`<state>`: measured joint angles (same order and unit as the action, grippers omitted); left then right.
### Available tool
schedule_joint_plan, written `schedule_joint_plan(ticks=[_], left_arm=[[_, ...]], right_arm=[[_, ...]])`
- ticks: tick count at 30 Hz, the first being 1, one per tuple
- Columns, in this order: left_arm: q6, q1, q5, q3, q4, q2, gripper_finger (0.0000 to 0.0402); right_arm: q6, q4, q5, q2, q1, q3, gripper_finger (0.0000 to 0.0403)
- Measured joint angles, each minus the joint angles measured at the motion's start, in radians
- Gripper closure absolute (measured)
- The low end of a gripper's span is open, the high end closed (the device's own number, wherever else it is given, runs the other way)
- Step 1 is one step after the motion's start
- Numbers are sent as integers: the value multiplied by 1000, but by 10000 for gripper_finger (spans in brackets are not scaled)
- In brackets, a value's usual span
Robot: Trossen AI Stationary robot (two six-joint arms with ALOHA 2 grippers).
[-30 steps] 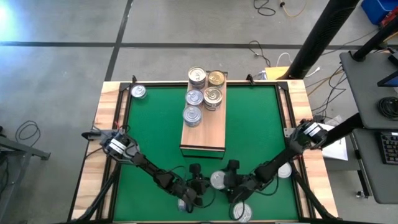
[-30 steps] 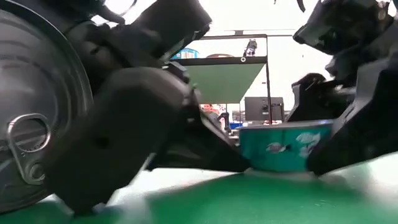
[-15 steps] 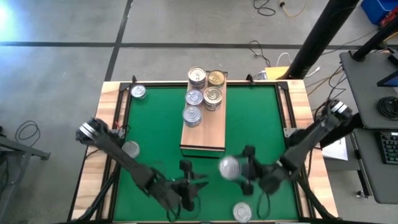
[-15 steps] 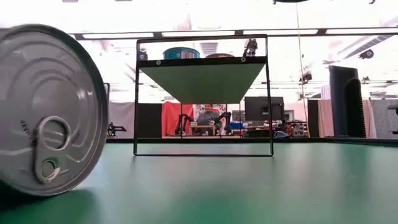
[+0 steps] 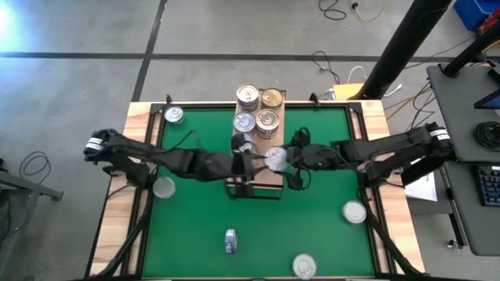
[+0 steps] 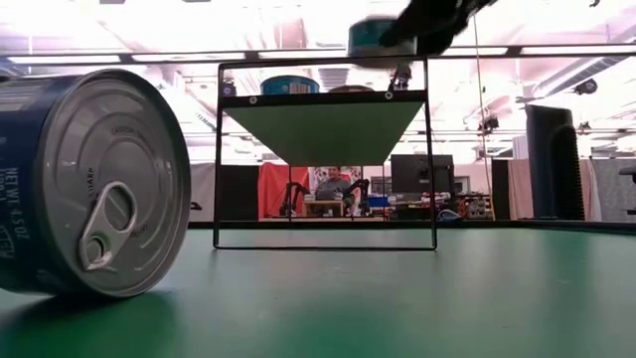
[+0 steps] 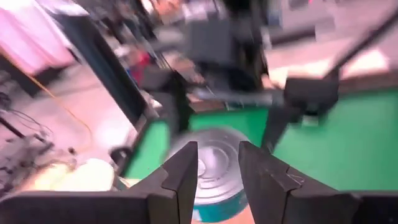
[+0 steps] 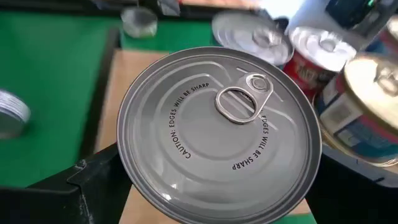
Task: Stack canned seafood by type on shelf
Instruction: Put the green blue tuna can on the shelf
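The shelf [image 5: 269, 181] is a light-wood board at the table's far middle, with several canned seafood tins [image 5: 267, 121] standing on its far half. My right gripper [image 5: 277, 158] reaches in from the right and is shut on a silver-topped tin [image 8: 217, 130] above the shelf's near half. My left gripper [image 5: 250, 161] comes in from the left, just beside that tin. Its fingers [image 7: 186, 171] stand a little apart with nothing between them. A blue-labelled tin [image 6: 94, 184] lies on its side near the table's front edge. My right gripper pinches the tin's round side wall [image 8: 127, 180] between its two fingers [image 8: 87, 183], one on each side. It comes from the table's right, slanting slightly down. The tin is lifted clear above the shelf, lid up and roughly level.
Loose tins stand on the green mat at the far left corner [image 5: 173, 115], the left edge [image 5: 164, 187], the right [image 5: 355, 211] and the front edge [image 5: 305, 265]. The fallen tin [image 5: 230, 240] lies at the near middle. Both arms cross over the shelf's near end.
Both grippers have risen from the table's near edge and gone toward the shelf. My right gripper has carried its silver-topped tin up, clear of the mat. My left gripper came up with nothing, and the blue-labelled tin stayed behind on its side and rolled a little.
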<state>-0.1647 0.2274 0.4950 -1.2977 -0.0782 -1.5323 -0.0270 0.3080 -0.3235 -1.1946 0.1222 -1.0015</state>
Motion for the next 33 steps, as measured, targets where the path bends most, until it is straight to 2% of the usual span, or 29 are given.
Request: schedule_joint_plan(ticks=[3,7,11,14,21,27,33], left_arm=[[-39,-64,-72,9,-26,-39,299],[-97,-133,-66,-4,8,-57,299],[-108,-183,-69,-10,-20,-95,299],[-118,-205,-114,-29,-19,-96,299],[-115,-236,-260,-108,-218,-104,299],[-104,-243,-282,-188,-419,-103,299],[-116,-242,-486,-194,-440,-110,299]], right_arm=[[32,6,18,-36,-49,15,31],[44,-22,15,-82,-72,21,31],[38,-50,21,-149,-81,19,14],[46,-59,19,-192,-86,-3,14],[78,-59,24,-258,-90,-61,7],[71,-10,18,-255,-90,-94,5],[-6,42,9,-256,-91,-108,4]])
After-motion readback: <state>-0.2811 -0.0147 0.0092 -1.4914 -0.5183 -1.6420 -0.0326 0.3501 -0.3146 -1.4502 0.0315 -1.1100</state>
